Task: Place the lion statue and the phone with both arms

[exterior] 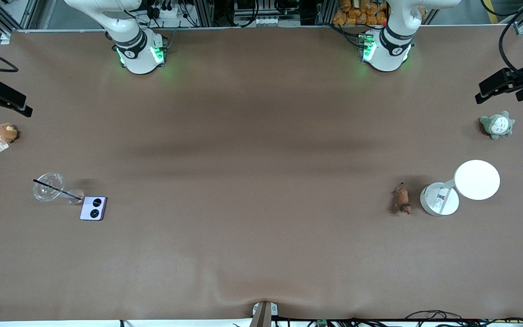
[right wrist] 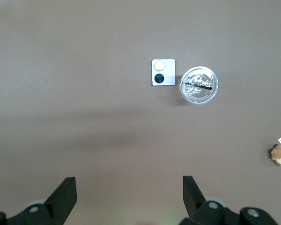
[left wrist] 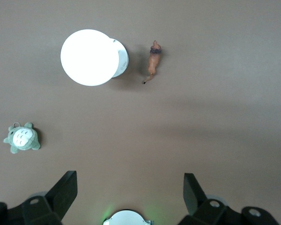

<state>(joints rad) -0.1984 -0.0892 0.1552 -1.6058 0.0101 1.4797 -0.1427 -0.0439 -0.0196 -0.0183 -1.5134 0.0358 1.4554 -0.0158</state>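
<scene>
Front view: the phone [exterior: 93, 208] lies toward the right arm's end, beside a clear cup [exterior: 49, 186]; the lion statue [exterior: 402, 200] lies toward the left arm's end, beside a white lamp [exterior: 440, 200]. Both grippers hang high at the table's ends.

Left wrist view: the left gripper [left wrist: 130, 187], fingers spread wide, is well apart from the lion statue [left wrist: 153, 62].

Right wrist view: the right gripper [right wrist: 129, 187], equally wide, is well apart from the phone [right wrist: 163, 72], whose circles show one pale, one black.
</scene>
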